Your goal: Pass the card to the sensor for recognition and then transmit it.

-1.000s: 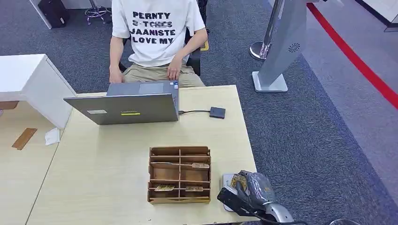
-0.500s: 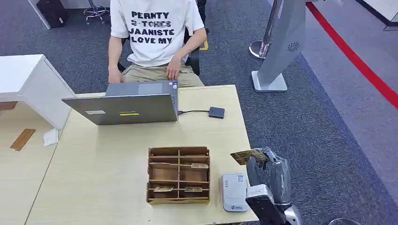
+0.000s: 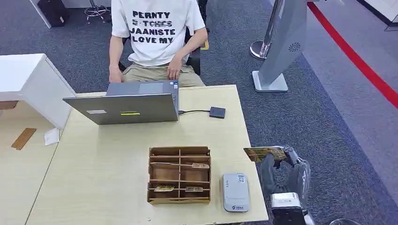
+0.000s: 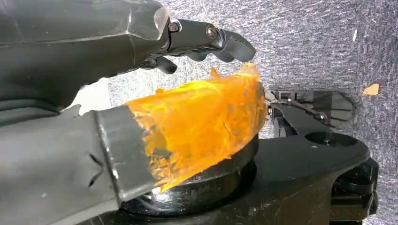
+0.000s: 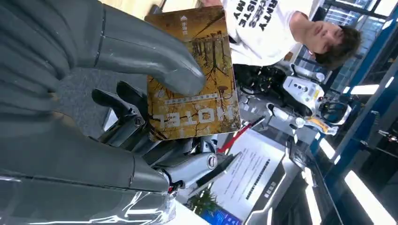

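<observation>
My right hand (image 3: pixel 287 176) hangs just past the table's right edge and pinches a yellow-brown hotel card (image 3: pixel 265 153), held roughly flat and pointing toward the table. In the right wrist view the thumb (image 5: pixel 141 51) presses on the card (image 5: pixel 197 93), with dark fingers under it. The grey card sensor (image 3: pixel 235 192) lies on the table near the front edge, left of the hand and apart from it. My left hand (image 4: pixel 70 47) holds nothing; its dark fingers (image 4: pixel 211 40) stand apart from the orange-wrapped thumb (image 4: pixel 202 122).
A wooden divided box (image 3: pixel 179 174) holding a few cards sits left of the sensor. Behind it, a grey laptop (image 3: pixel 126 107) is wired to a small black device (image 3: pixel 217 112). A person (image 3: pixel 157 37) sits at the far side. A white stand (image 3: pixel 277 51) rises at the right.
My right hand, which covered the sensor a second ago, has lifted with the card and moved right, past the table edge. The sensor now lies uncovered.
</observation>
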